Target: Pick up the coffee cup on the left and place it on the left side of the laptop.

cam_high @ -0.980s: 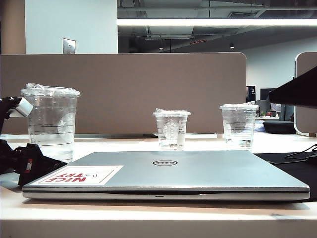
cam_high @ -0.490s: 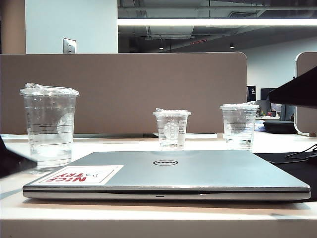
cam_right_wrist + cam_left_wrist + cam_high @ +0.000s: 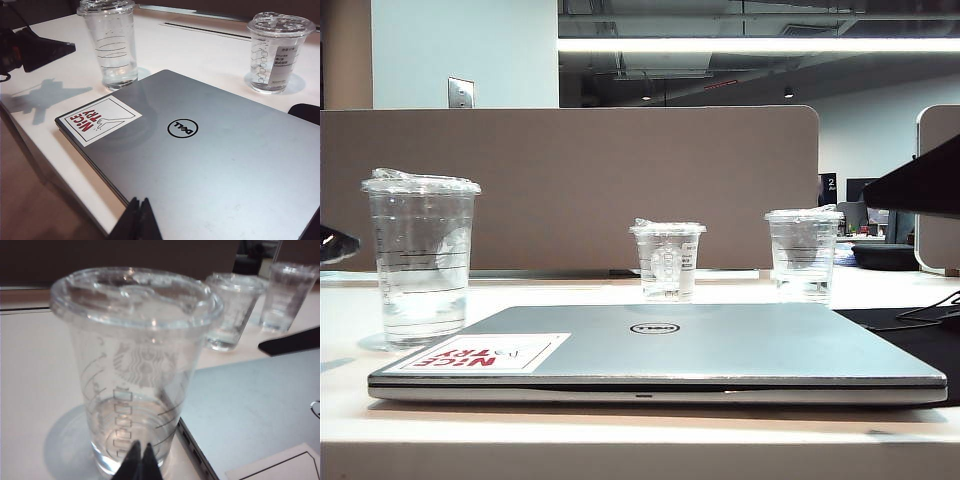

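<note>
Since the coffee cup [image 3: 421,258] already stands upright on the desk [image 3: 620,435] just beside the laptop's [image 3: 720,345] left edge, near the corner with the white sticker [image 3: 485,352], the placing step looks done and the retreat is in hand. Nearest the exterior camera lies the closed laptop; the cup sits at its left, untouched, with a little water in the bottom. Left gripper [image 3: 139,460] is pinched shut on nothing, hanging in front of the cup's base and apart from it. Right gripper [image 3: 139,216] is also closed and empty, hovering over the laptop lid. Farther back stand two smaller clear cups [image 3: 667,260]. I judge nothing more is needed beyond keeping both arms clear of the cup.
</note>
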